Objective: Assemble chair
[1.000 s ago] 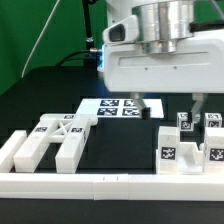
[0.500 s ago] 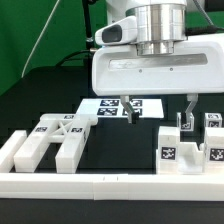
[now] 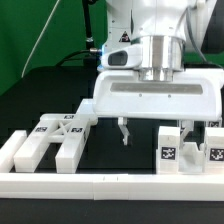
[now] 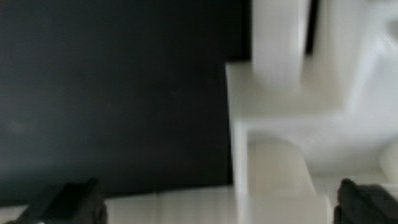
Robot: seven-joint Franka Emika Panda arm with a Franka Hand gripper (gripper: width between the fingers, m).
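Note:
The chair lies in loose white tagged pieces. A wide flat piece with legs [image 3: 55, 140] sits at the exterior view's left. A cluster of chunky tagged blocks [image 3: 190, 150] stands at the right. My gripper [image 3: 156, 133] is open and empty, low over the table between them, with its right finger [image 3: 189, 126] at the top of the block cluster. In the wrist view my gripper [image 4: 217, 203] has both dark fingertips [image 4: 71, 202] spread wide, with bare black table at the left, and a blurred white piece [image 4: 294, 110] fills the right side. No finger visibly touches it.
A long low white border bar [image 3: 100, 184] runs along the front edge. The black table [image 3: 115, 155] shows between the two groups of parts. The marker board is almost wholly hidden behind my hand. A green backdrop stands at the back left.
My gripper has come down and nearer the front, a little toward the exterior view's left. It now covers the marker board. The jaws stay open and no part has moved.

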